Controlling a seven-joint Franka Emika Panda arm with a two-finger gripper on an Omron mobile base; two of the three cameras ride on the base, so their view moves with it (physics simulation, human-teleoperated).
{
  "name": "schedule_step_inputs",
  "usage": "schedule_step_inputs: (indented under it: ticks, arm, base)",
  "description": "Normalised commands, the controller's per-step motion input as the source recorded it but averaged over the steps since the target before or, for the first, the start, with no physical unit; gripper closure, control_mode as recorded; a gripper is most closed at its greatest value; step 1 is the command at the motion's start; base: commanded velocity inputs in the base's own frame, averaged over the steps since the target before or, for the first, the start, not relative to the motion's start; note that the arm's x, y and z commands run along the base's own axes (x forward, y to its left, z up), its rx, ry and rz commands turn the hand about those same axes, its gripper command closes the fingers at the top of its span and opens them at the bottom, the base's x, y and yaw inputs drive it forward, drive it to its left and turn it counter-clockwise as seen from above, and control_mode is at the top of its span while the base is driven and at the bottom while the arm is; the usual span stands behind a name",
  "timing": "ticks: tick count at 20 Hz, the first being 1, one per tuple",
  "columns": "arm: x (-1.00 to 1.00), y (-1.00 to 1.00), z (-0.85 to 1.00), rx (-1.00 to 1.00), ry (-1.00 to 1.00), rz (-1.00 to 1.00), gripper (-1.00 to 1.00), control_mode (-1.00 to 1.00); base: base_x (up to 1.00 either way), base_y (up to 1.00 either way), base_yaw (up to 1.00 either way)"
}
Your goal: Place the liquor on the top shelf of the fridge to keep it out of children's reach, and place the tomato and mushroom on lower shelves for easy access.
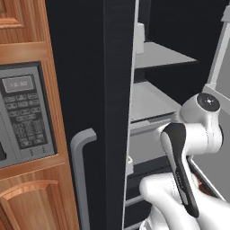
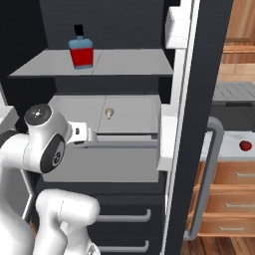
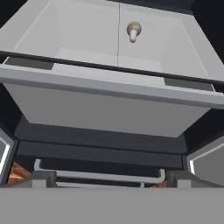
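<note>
The liquor [image 2: 81,50] stands upright on the top shelf [image 2: 124,64] of the open fridge [image 2: 199,124], towards its left. On the lower shelf [image 2: 134,112] rests the mushroom [image 2: 109,113], which the hand view shows as the mushroom [image 3: 133,30] far back on the pale shelf [image 3: 87,39]. The tomato [image 2: 245,145] lies on a counter to the right, past the fridge door. My gripper [image 3: 111,179] is open and empty, its fingers [image 3: 43,178] wide apart. It hangs in front of the lower shelf's lip and points in at the drawer box below.
The black fridge door [image 1: 90,67] with its grey bar handle [image 1: 81,170] stands to my left, and a grey microwave [image 1: 22,112] sits in wooden cabinets beyond. Drawers with bar handles [image 2: 124,216] fill the fridge bottom. Wooden drawers [image 2: 229,199] are at right.
</note>
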Motion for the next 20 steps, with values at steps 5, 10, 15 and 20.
schedule_step_inputs:
  ticks: [5,10,15,20]
  arm:
    - [0.0,0.0,0.0,0.0,0.0,0.0,-1.0,1.0]
    - [0.0,0.0,0.0,0.0,0.0,0.0,-1.0,1.0]
    - [0.0,0.0,0.0,0.0,0.0,0.0,-1.0,1.0]
    - [0.0,0.0,0.0,0.0,0.0,0.0,-1.0,1.0]
  base:
    - [-0.86,-0.02,0.0]
    - [-0.95,-0.45,-0.19]
    - [-0.33,-0.59,-0.45]
    - [0.0,-0.63,-0.5]
